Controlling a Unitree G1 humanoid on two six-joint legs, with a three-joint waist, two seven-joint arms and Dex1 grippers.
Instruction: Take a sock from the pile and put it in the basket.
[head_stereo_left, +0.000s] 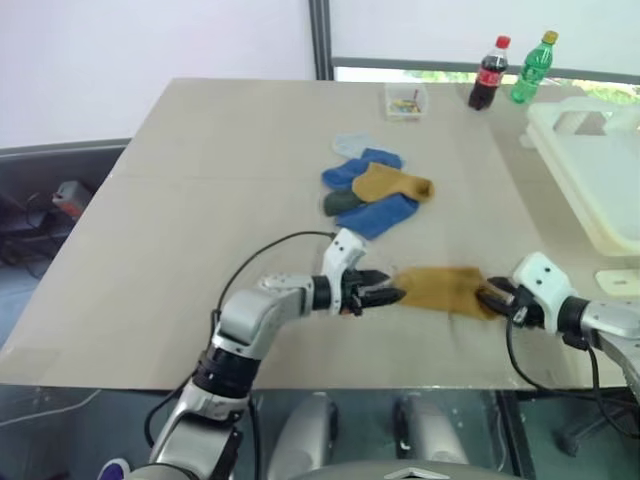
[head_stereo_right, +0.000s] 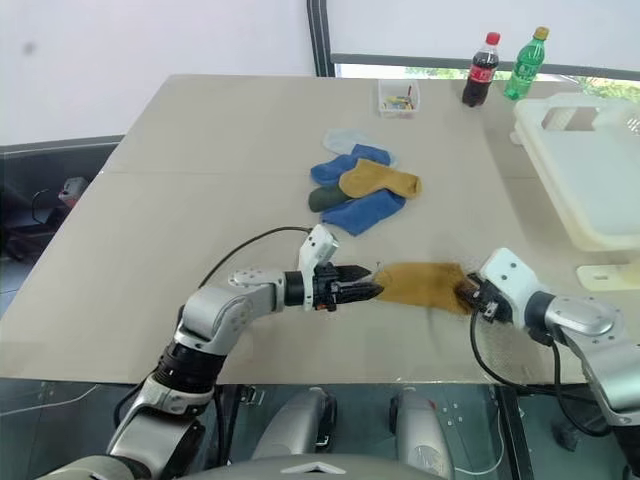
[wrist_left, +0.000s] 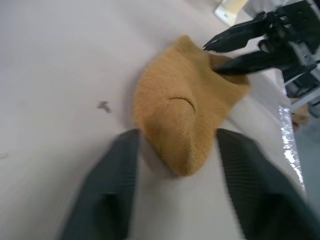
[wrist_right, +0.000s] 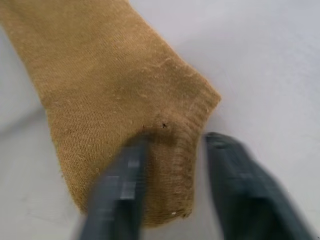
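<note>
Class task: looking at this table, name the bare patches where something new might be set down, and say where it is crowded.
Bare: the table's whole left half, left of the sock pile, and the strip between the pile and the clear box. Crowded: the near edge, where the left gripper and right gripper flank a mustard sock, and the right side by the basket and bottles.

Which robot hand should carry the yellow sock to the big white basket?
Probably the right hand. It sits at the mustard sock's end nearest the basket, on the robot's right. The left hand is open at the sock's far end, farther from the basket.
</note>
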